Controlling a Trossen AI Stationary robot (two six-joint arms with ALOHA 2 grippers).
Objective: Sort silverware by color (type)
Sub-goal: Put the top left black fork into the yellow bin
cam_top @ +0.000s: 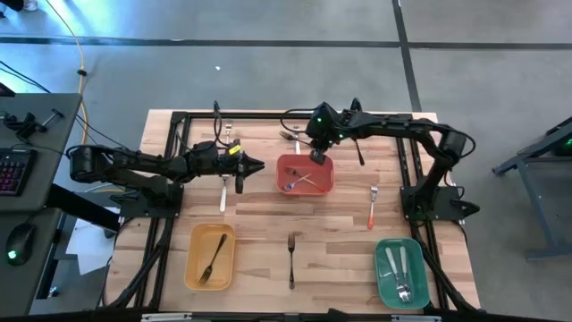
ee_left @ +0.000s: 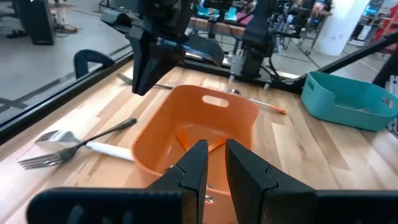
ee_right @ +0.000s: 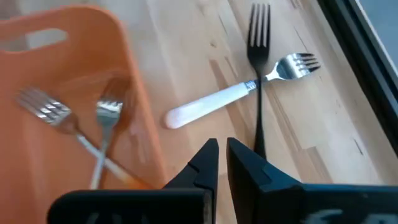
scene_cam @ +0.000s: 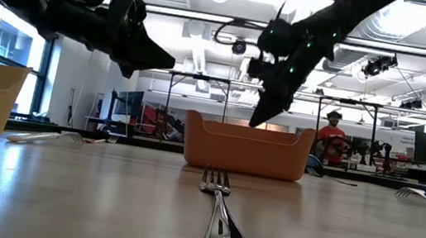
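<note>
right pincer (cam_top: 316, 157) hovered over the red bin's (cam_top: 305, 189) back rim, fingers nearly together, empty. two forks (ee_right: 74, 127) lay inside. next, judging: reach the white fork (ee_right: 239, 93) and dark fork (ee_right: 258, 74) on the table (cam_top: 259, 219) behind. left pincer (cam_top: 259, 165) waited, narrowed.

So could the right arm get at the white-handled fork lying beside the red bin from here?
Probably yes. The right gripper hangs just above the white-handled fork outside the red bin; nothing covers it, though a dark-handled fork crosses its neck.
</note>
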